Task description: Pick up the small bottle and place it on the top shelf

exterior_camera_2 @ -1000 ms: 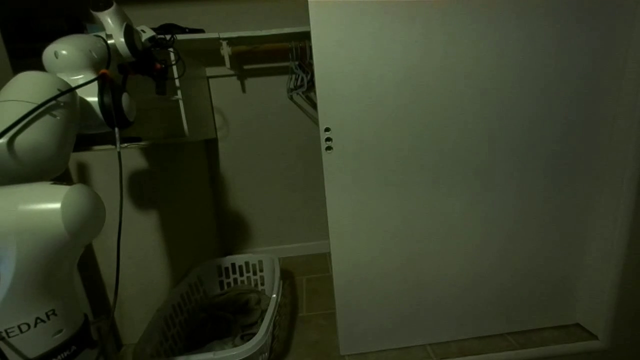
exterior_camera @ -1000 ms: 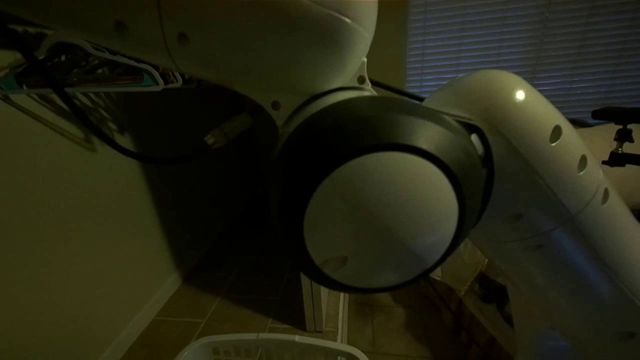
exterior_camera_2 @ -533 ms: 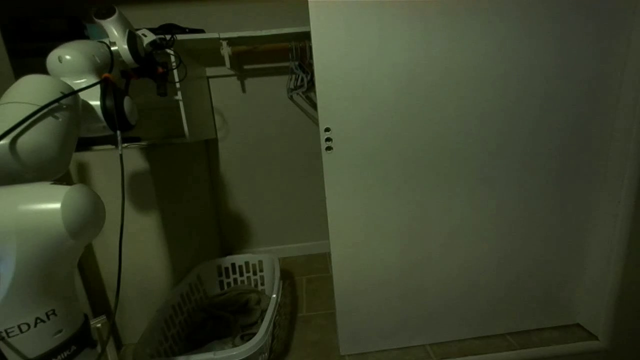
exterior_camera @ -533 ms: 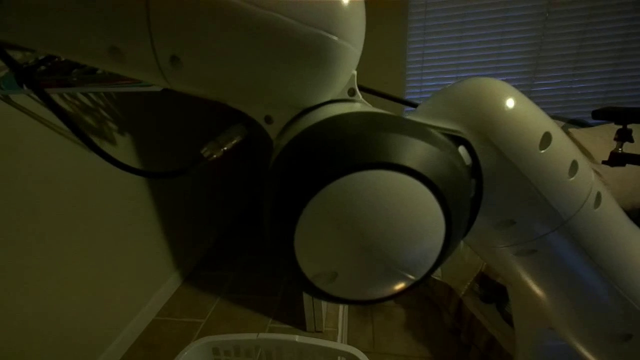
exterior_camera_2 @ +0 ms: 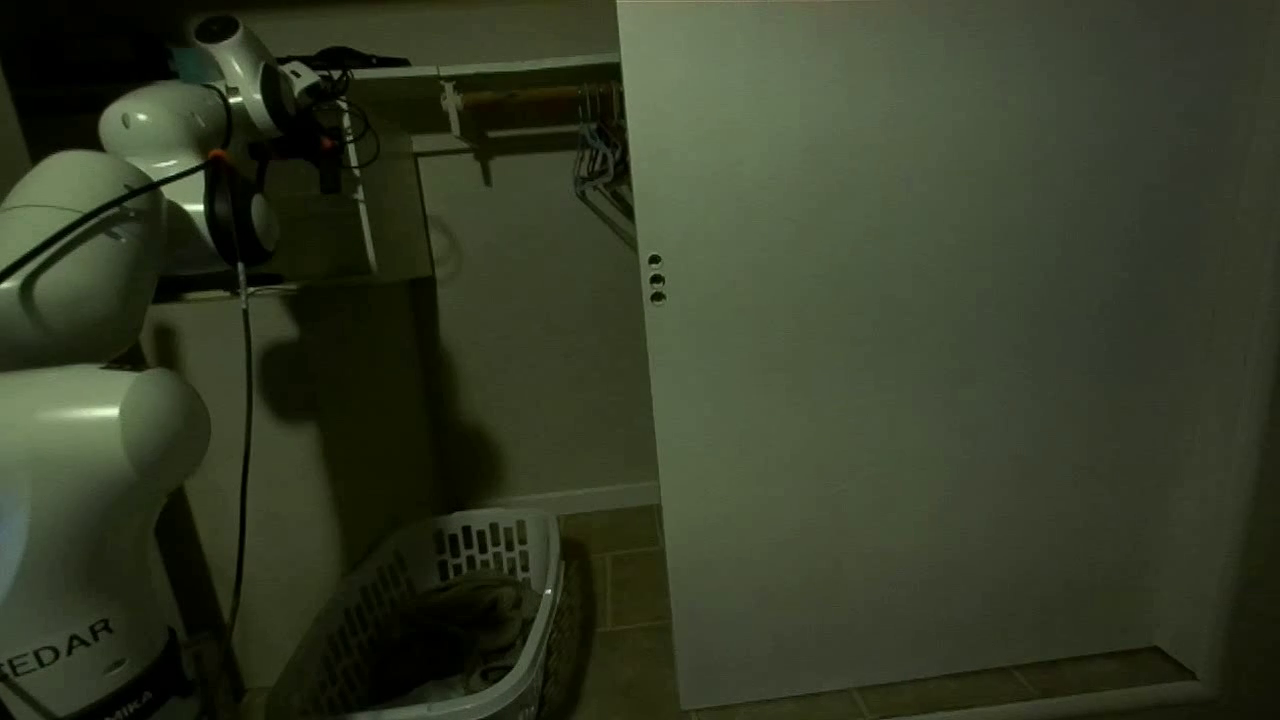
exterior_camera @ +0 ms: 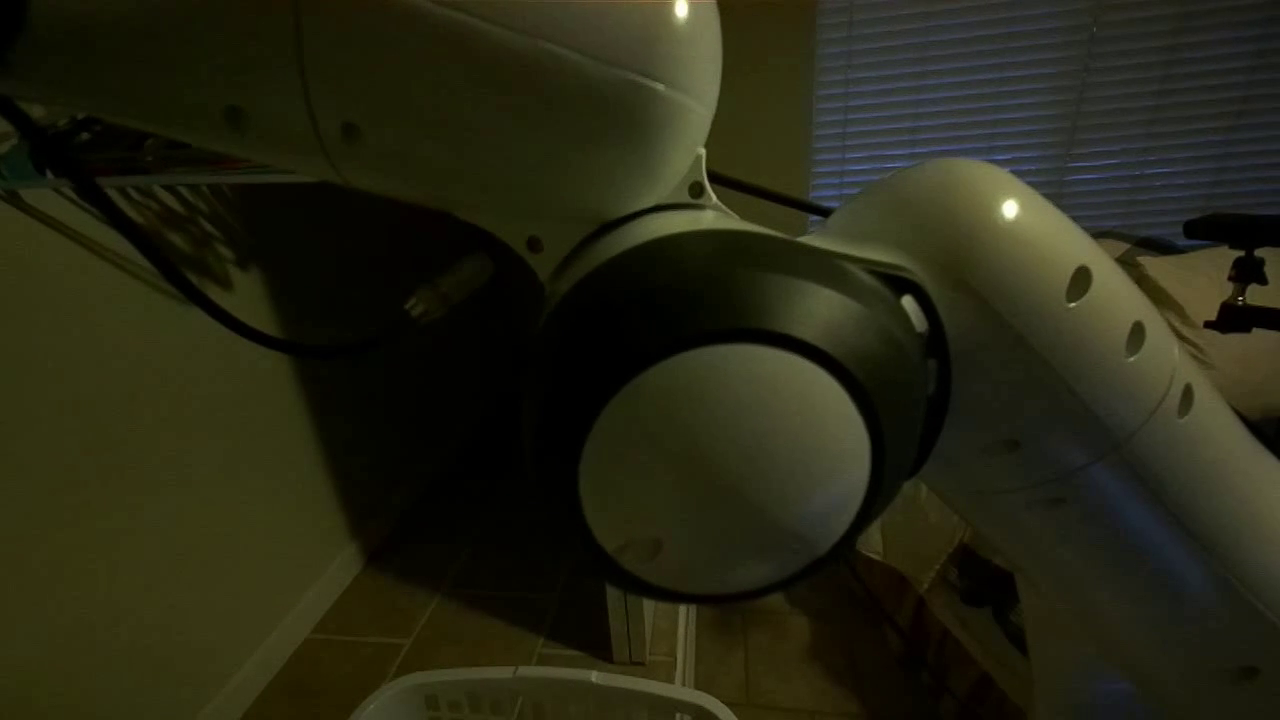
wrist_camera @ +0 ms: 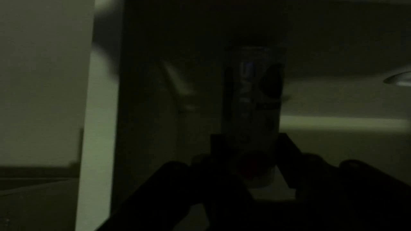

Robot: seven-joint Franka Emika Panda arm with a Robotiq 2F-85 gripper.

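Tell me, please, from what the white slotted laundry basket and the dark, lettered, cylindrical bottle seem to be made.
Basket: probably moulded plastic, satin finish; regular slots and a smooth, rounded rim. Bottle: perhaps plastic or metal; straight sides fit both, and shadow hides its finish.

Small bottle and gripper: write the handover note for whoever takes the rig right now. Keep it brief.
Gripper: shut on the small bottle.
Bottle: held, seen in the wrist view against the dark interior of the shelf unit; too dim to tell whether its base touches a surface.
Done: bottle gripped.
Left: probably set it down at the top level, if it isn't there already, then release and back out.
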